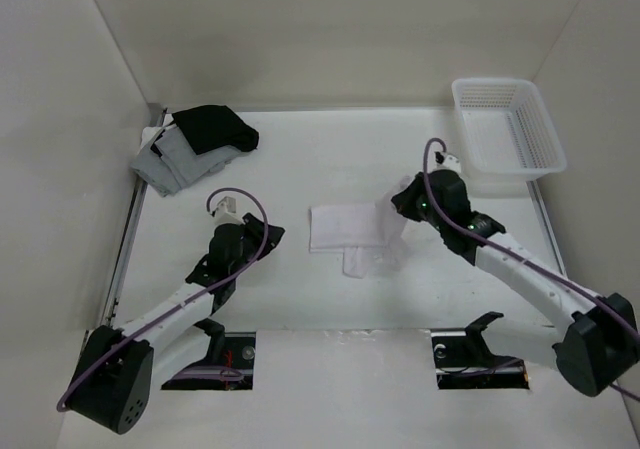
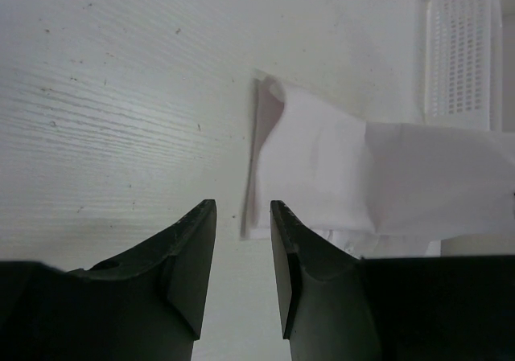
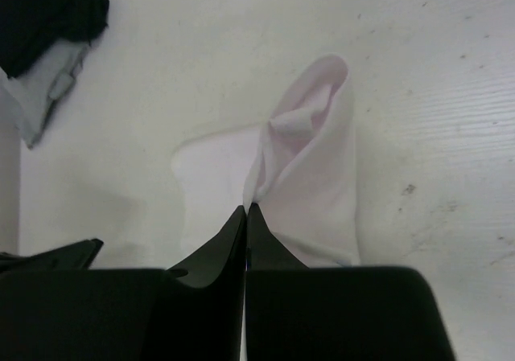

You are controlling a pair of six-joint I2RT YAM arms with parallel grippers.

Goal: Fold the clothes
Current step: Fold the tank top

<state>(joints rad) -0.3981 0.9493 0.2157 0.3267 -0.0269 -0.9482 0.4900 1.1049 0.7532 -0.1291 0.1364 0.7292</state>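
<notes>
- So, the white garment (image 1: 343, 227) sits pretty much dead centre on the table (image 1: 300, 304), already partly folded into a flattish rectangle. It's well apart from the basket (image 1: 510, 129) up at the 1 o'clock corner. It's also well clear of the grey folded garment (image 1: 175, 159) and the black garment (image 1: 215, 129) piled at 11 o'clock.
- Right gripper (image 3: 245, 210) has its fingers pressed tight together on a pinch of cloth at the garment's 3 o'clock end. In the wrist view the fabric tents up from that pinch. My guess is that it's holding that end off the table so it can be carried over toward 9 o'clock for the next fold.
- Left gripper (image 2: 243, 208) is spread with nothing between the fingers. It's near the garment's 9 o'clock edge and aimed at it, not touching the cloth as far as I can tell. Probably parked there to pin or grab that side, but that's only my read.
- Long axis runs 9-to-3 across the table. The 9 o'clock end lies flat and the 3 o'clock end is lifted.
- A small flap pokes out toward 6 o'clock from the near edge. Could be a sleeve, can't say for sure.
</notes>
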